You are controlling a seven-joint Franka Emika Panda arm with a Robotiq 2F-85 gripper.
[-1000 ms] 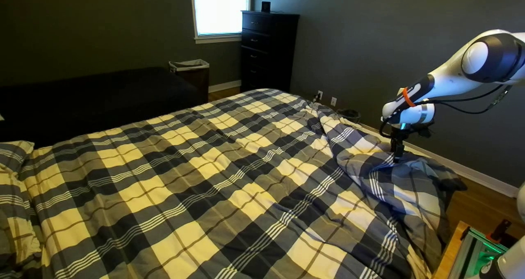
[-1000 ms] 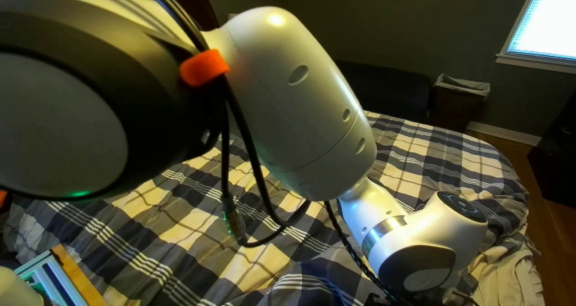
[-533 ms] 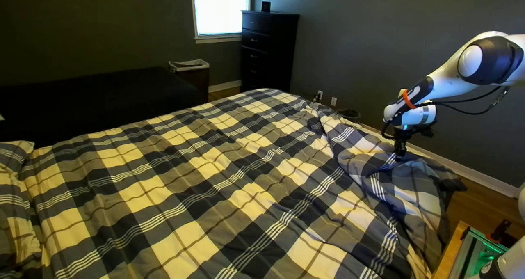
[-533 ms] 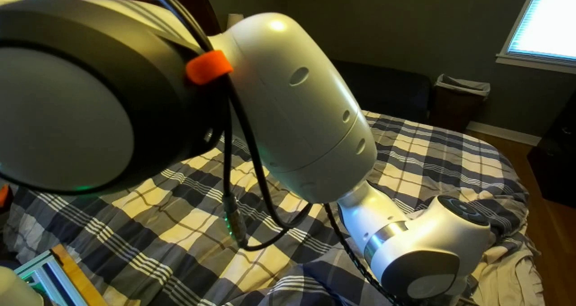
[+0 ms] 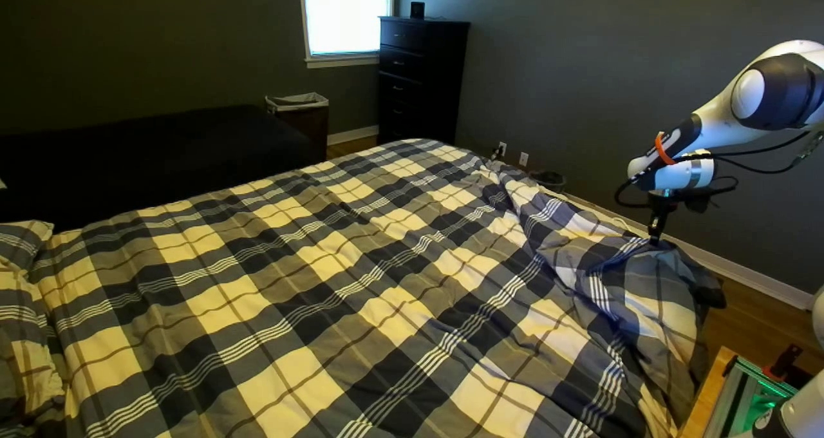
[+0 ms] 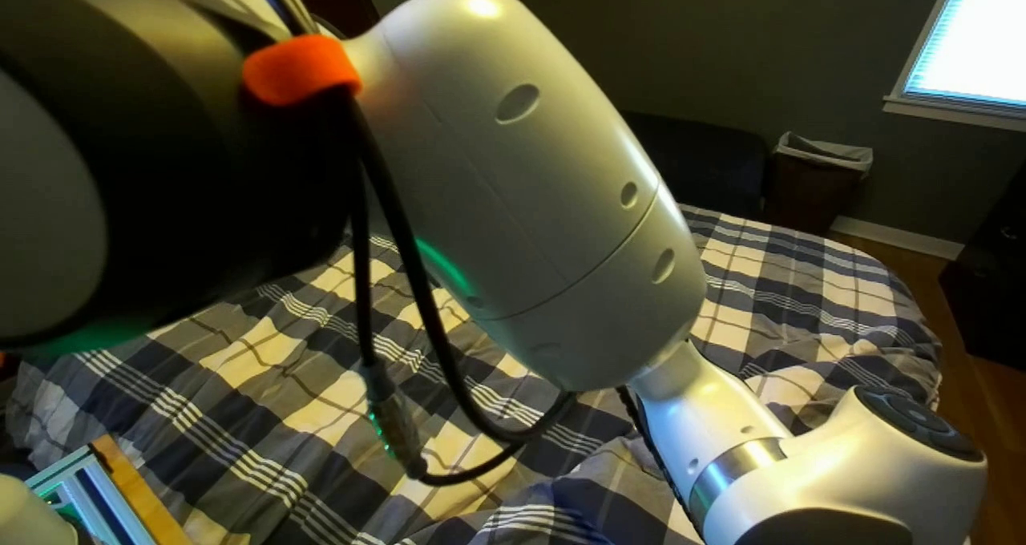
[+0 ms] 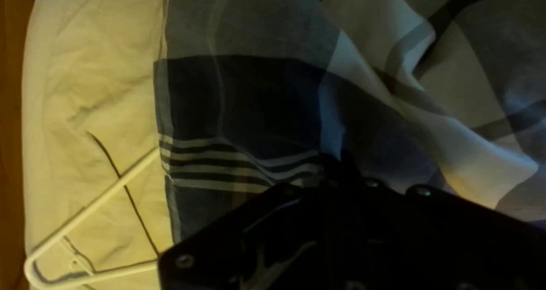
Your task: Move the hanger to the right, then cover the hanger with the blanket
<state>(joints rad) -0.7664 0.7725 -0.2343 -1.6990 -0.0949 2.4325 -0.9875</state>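
Where plaid blanket (image 7: 247, 94) ends, angular hanger (image 7: 100, 199), creased fabric (image 7: 94, 68)

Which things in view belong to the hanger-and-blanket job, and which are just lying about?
In the job:
large yellow, black and grey plaid cloth blanket
thin white triangular clothes hanger, partly hidden by the blanket
slim black pincer, shut on the blanket

Just lying about:
tall black chest of drawers
small black boxy object on top
dark brown hamper with pale liner

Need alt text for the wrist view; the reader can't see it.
A black gripper pinches a fold of plaid blanket. At lower left, a pale hanger lies on a cream sheet, partly hidden by blanket and gripper.
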